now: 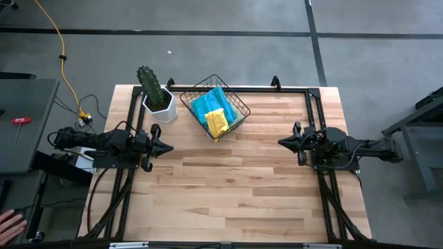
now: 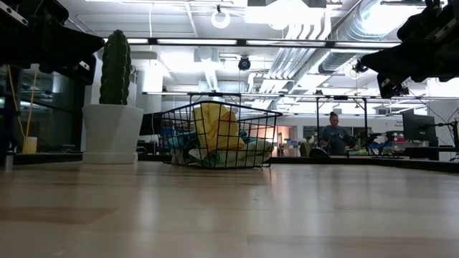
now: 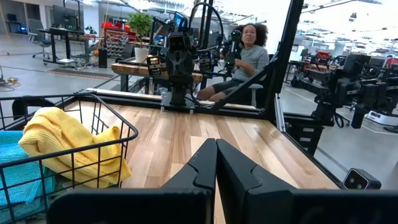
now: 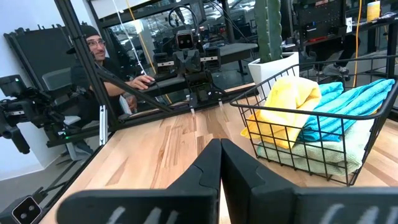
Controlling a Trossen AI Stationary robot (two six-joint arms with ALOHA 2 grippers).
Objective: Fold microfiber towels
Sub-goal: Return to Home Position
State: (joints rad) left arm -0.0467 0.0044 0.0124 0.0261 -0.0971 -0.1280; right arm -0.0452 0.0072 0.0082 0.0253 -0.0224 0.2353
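The microfiber towels lie heaped in a black wire basket (image 1: 239,104) at the table's far middle: a yellow towel (image 1: 217,122) on top, a teal-blue towel (image 1: 208,105) beside it, a light green towel (image 4: 311,152) underneath. My left gripper (image 1: 169,147) hovers level and shut at the table's left side, pointing right. My right gripper (image 1: 281,142) hovers level and shut at the right side, pointing left. Both are well clear of the basket. The wrist views show each gripper's shut fingers, the left gripper (image 3: 216,149) and the right gripper (image 4: 220,149).
A white pot with a cactus (image 1: 155,93) stands at the far left, next to the basket. Black frame rails (image 1: 131,131) run along the table's left, right and far edges. Bare wooden tabletop (image 1: 228,187) stretches between the arms and toward the near edge. People sit beyond the table.
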